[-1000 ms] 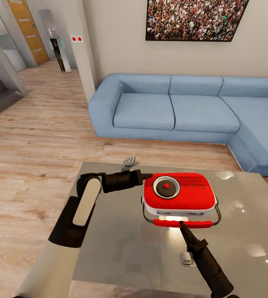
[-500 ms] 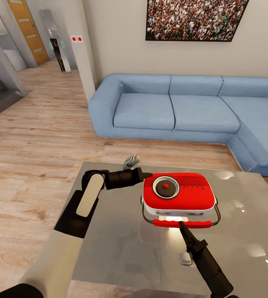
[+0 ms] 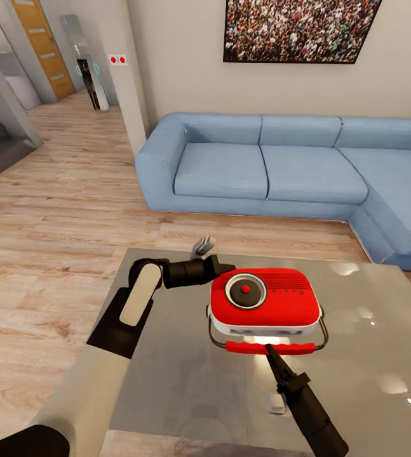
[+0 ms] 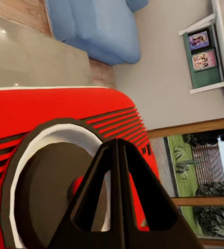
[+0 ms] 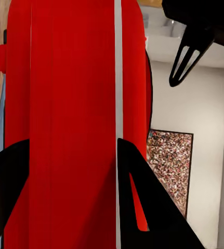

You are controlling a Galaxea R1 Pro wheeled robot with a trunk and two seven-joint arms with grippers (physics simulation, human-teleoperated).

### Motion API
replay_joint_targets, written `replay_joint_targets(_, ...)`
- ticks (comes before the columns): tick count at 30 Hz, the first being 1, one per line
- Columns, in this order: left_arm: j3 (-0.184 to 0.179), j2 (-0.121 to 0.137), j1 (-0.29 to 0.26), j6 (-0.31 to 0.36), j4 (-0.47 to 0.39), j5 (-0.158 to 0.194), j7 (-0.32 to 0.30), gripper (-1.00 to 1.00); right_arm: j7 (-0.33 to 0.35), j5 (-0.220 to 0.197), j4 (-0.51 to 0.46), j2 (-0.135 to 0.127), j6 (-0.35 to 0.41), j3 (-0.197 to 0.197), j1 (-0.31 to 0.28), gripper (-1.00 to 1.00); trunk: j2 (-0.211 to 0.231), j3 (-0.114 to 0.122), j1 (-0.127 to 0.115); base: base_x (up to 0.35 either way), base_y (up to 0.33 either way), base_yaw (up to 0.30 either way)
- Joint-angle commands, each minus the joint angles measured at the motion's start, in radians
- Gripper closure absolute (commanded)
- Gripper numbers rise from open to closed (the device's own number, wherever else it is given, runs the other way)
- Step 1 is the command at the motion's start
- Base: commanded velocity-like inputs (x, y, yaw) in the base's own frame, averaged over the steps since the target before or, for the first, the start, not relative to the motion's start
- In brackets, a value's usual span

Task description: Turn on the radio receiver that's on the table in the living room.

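1. Radio receiver (image 3: 265, 303) is held up by my right gripper above the glossy grey table (image 3: 173, 374), centre of the head view, dial face up, red handle bar at its near edge.
2. My left arm comes in from the lower left of the head view, elbow bent, forearm running right across the table's far-left part.
3. My left gripper (image 3: 225, 268) sits at the radio's upper-left corner, just beside the round dial. In the left wrist view my fingers (image 4: 119, 171) are pressed together into one point over the dial: closed, holding nothing.
4. My right arm rises from the lower right of the head view, angled up and left.
5. My right gripper (image 3: 270, 351) tip meets the red handle bar. In the right wrist view my fingers (image 5: 137, 207) stand spread wide with the red radio body between them; I am holding it.
6. Light-blue sectional sofa (image 3: 275, 168) sits beyond the table, crowd picture (image 3: 297, 28) on the wall above it.
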Motion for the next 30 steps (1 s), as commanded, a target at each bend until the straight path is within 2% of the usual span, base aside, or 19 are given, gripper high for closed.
replay_joint_targets(1,0.000,0.000,0.000,0.000,0.003,0.003,0.000,1.00,0.000,0.002,-0.001,0.000,0.003,0.001,0.000,1.00,0.000,0.000,0.000,0.000,0.000,0.000)
replay_joint_targets(9,-0.002,0.000,0.000,-0.001,0.023,0.014,0.000,1.00,0.000,0.012,-0.001,0.016,0.028,0.027,0.000,1.00,0.000,0.000,0.000,0.000,0.000,0.000)
replay_joint_targets(17,-0.008,0.000,0.000,-0.002,0.041,0.027,0.000,1.00,0.001,0.027,-0.001,0.020,0.031,0.031,-0.001,1.00,0.000,0.000,0.000,0.000,0.000,0.000)
replay_joint_targets(21,-0.032,0.000,0.000,-0.007,0.075,0.030,0.000,1.00,0.001,0.028,-0.001,0.022,0.031,0.032,-0.001,1.00,0.000,0.000,0.000,0.000,0.000,0.000)
replay_joint_targets(24,-0.053,0.000,0.000,-0.042,0.097,0.033,0.000,1.00,0.001,0.029,-0.001,0.022,0.031,0.032,0.000,1.00,0.000,0.000,0.000,0.000,0.000,0.000)
replay_joint_targets(30,-0.098,0.000,0.000,-0.075,0.143,0.079,0.000,1.00,0.001,0.029,-0.001,0.023,0.031,0.032,0.000,1.00,0.000,0.000,0.000,0.000,0.000,0.000)
